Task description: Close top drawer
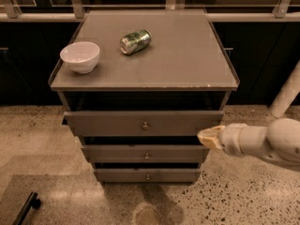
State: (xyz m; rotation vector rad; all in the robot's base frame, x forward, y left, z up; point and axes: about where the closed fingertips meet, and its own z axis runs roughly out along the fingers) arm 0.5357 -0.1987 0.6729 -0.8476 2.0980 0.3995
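Observation:
The top drawer (pixel 108 123) is a wide grey-brown front with a small round metal knob (pixel 145 124) at its centre. It stands pulled out a little from the cabinet, with a dark gap above it. My gripper (pixel 208 137) is at the drawer's lower right corner, just below and in front of the front's right end, pointing left. Its tan fingertips are together and hold nothing. The white arm (pixel 267 142) comes in from the right.
On the cabinet top (pixel 187 60) stand a white bowl (pixel 80 56) and a green can (pixel 135 41) lying on its side. The middle drawer (pixel 117 153) and lowest drawer (pixel 122 175) sit below. A white post (pixel 287 97) stands at right, and a black object (pixel 26 209) lies on the floor.

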